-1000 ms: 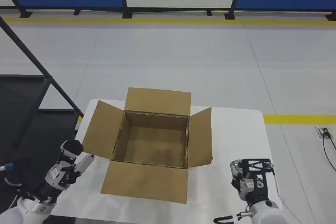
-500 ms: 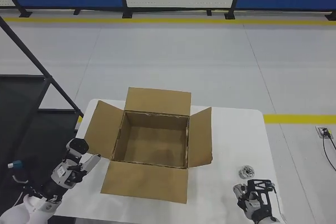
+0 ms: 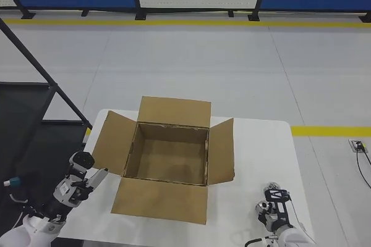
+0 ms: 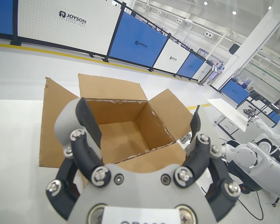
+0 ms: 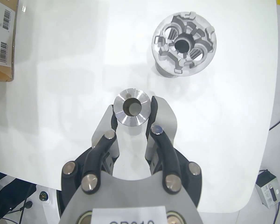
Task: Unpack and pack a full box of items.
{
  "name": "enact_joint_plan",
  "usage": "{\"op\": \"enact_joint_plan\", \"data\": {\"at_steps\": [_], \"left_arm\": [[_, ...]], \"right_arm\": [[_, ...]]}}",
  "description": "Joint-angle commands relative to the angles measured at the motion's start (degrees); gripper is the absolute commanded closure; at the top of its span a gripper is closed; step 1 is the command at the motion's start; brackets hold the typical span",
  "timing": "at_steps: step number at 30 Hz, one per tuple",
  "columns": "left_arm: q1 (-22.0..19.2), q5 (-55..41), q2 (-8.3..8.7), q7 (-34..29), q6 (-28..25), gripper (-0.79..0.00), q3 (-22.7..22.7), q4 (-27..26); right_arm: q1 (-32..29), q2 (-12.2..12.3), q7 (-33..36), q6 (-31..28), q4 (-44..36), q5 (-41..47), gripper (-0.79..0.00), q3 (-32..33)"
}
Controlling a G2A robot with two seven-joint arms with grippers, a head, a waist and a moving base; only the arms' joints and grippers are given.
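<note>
Worktop (image 3: 260, 142) carries an open cardboard box (image 3: 173, 111), its four flaps spread outward. Left pincer (image 4: 140, 122) hangs just beside the box's left flap, jaws wide apart, holding nothing. Right pincer (image 5: 133, 114) sits well to the right of the box's front flap, clamped on a small upright metal bush (image 5: 140, 117). Cast hub (image 5: 191, 33) stands near the bush, apart from it, likewise right of the box.
</note>
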Motion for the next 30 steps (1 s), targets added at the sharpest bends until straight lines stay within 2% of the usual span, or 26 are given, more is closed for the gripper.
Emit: {"op": "enact_joint_plan", "data": {"at_steps": [1,2,3,5,6,11,17,27,30], "left_arm": [[0.0,0.1,0.04,0.0,-0.1,-0.785,0.1,0.0],[-0.1,0.1,0.06,0.0,-0.1,-0.785,0.2,0.0],[-0.1,0.1,0.08,0.0,-0.1,-0.785,0.2,0.0],[-0.1,0.1,0.12,-0.1,-0.2,-0.785,0.4,0.0],[-0.2,0.1,0.14,-0.1,-0.2,-0.785,0.4,0.0],[-0.2,0.2,0.25,-0.2,-0.3,-0.785,0.6,0.0],[0.1,0.0,0.35,0.1,-0.4,-0.785,0.4,0.4],[0.8,-1.0,0.46,1.1,-0.5,-0.785,-0.3,0.5],[0.7,-2.4,0.37,3.1,0.6,-0.785,-1.1,0.9]], "right_arm": [[-0.4,0.1,-0.1,0.0,-0.1,0.4,0.0,0.1],[-0.6,0.2,-0.2,0.1,-0.3,0.6,-0.062,0.2],[-0.9,0.3,-0.1,0.1,-0.4,0.6,-0.234,0.3],[-1.2,0.4,0.0,0.2,-0.7,0.7,-0.351,0.2],[-1.4,0.5,0.0,0.4,-0.9,0.7,-0.785,0.2],[-3.2,0.7,-2.0,1.3,-4.6,3.0,-0.785,0.9],[-8.2,0.9,-5.4,1.1,-15.2,12.2,-0.785,4.9],[-8.2,0.9,-5.4,1.1,-15.2,12.2,-0.785,4.9],[-6.8,1.4,-2.7,-1.1,-13.3,7.4,-0.785,3.4]]}}
